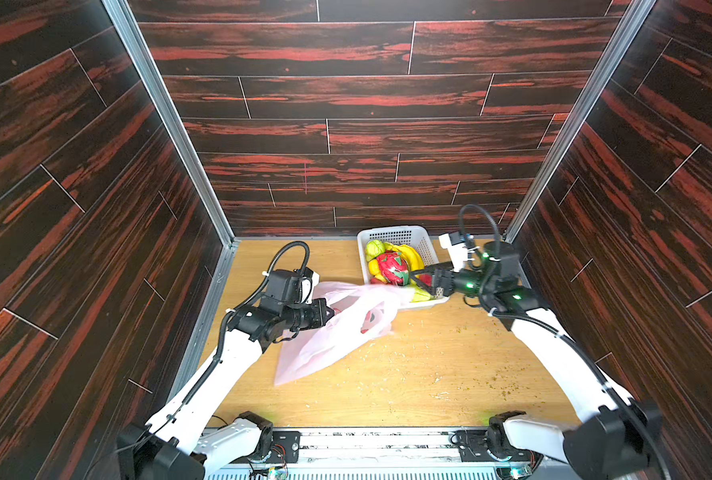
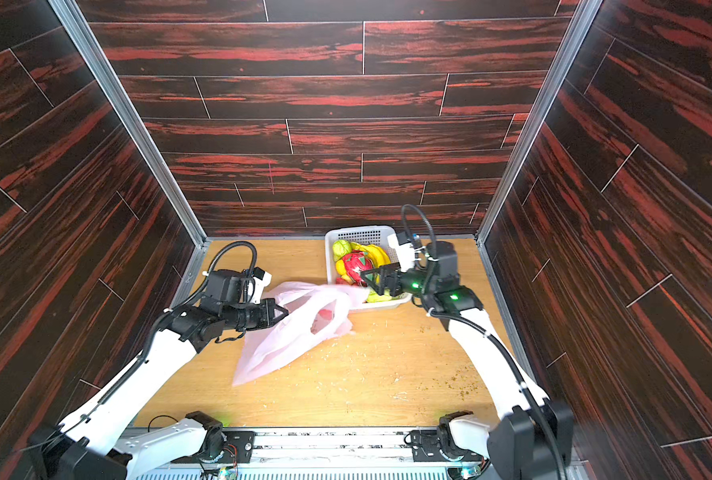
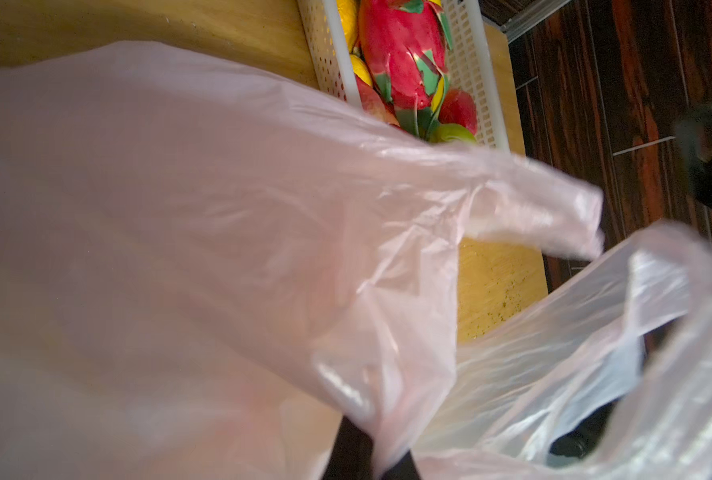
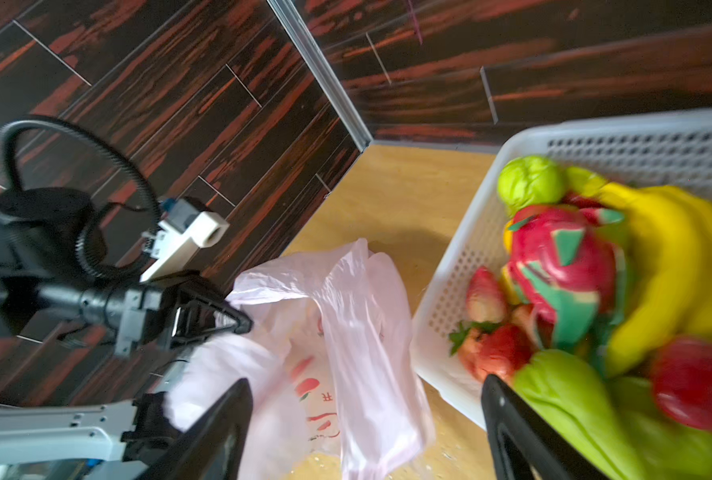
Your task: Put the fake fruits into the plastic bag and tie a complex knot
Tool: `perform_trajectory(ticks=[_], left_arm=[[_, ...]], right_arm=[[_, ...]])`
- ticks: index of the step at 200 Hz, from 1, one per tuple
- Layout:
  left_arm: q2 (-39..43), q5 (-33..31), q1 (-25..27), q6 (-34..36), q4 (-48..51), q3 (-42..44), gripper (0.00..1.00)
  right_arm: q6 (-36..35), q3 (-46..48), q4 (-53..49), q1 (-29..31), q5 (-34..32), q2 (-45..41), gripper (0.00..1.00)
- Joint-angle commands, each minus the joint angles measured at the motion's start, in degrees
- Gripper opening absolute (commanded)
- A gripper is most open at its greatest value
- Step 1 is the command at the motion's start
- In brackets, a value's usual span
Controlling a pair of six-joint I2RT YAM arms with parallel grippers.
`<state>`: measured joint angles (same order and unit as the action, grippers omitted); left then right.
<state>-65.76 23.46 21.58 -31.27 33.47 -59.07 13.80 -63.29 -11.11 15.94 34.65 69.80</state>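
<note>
Hanging from the clamped left pincer [image 1: 330, 312], plastic bag [image 1: 333, 340] sits beside basket [image 1: 404, 233]; right pincer [image 1: 418, 281] gapes above fake fruits [image 1: 391, 264].

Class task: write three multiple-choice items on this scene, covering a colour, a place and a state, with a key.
1. What colour is the plastic bag? A blue; B black; C pale pink.
2. Where is the dragon fruit? A in the plastic bag; B in the white basket; C in a metal bowl.
3. How is the right gripper? A open; B shut, empty; C shut on the plastic bag.
Key: C, its film looks pale pink; B, it lies inside the basket; A, its fingers stand wide apart.
</note>
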Motion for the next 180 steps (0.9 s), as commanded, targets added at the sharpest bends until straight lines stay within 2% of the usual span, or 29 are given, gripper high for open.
perform_trajectory(ticks=[1,22,41,68,101,121,158,180], left_arm=[[-1.1,-0.2,-0.4,-1.9,-1.7,-3.1,0.00],[-2.2,-0.2,-0.5,-1.8,-1.6,-3.0,0.00],[-2.6,0.3,-0.5,-1.4,-1.5,-2.8,0.00],[-2.3,0.6,-0.6,-1.0,-1.7,-2.4,0.00],[-2.0,1.0,-0.6,-1.6,-2.8,-1.2,0.00],[-2.4,1.0,-0.6,-2.4,-3.6,-1.1,0.00],[-4.1,3.3,-0.7,-4.2,-5.4,-1.2,0.00],[-5.1,4.3,-0.7,-5.0,-5.6,-1.1,0.00]], right_arm=[[-8.2,1.0,-4.1,0.1,6.2,-4.9,0.87],[-9.3,5.4,1.2,1.0,14.3,-7.8,0.87],[-8.5,8.4,7.4,5.5,16.6,-7.4,0.87],[-17.0,4.8,3.1,13.8,9.0,-3.0,0.87],[-22.2,-4.5,-4.9,14.4,7.9,4.8,0.87],[-25.5,-6.8,-8.7,16.7,6.7,7.5,0.87],[-26.0,-5.0,-11.0,21.1,3.1,8.9,0.87],[-25.5,-4.5,-12.5,21.9,2.5,9.2,0.81]])
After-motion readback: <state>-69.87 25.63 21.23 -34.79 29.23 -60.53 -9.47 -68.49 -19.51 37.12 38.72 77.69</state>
